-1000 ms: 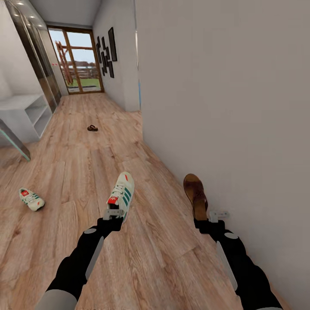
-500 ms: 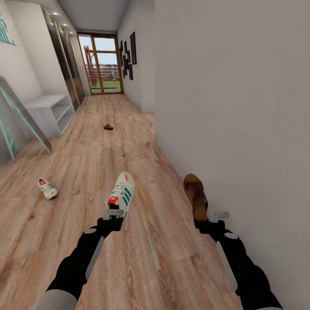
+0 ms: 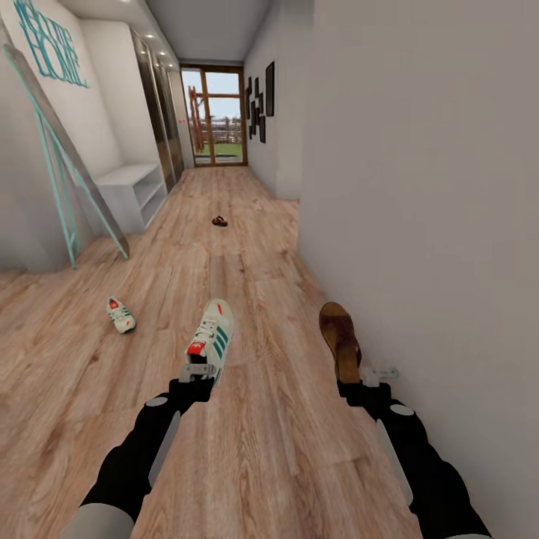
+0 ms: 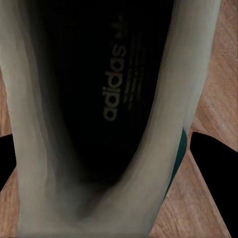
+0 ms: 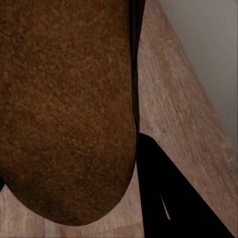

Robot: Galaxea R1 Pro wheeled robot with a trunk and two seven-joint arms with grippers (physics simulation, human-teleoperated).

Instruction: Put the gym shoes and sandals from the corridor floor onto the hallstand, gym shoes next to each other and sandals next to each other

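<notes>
Gripping a gym shoe (image 3: 212, 339) by its heel, left gripper (image 3: 196, 372) clamped, right gripper (image 3: 358, 376) clamped on a sandal (image 3: 340, 339), second gym shoe (image 3: 120, 315) at 10 o'clock on corridor floor (image 3: 254, 284), hallstand (image 3: 133, 193) at 11 o'clock.

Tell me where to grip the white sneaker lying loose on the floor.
Take the loose gym shoe at its cream heel collar from above, as the left pincer holds the other gym shoe: it sits upright with its opening up, giving a rim to pinch.
</notes>
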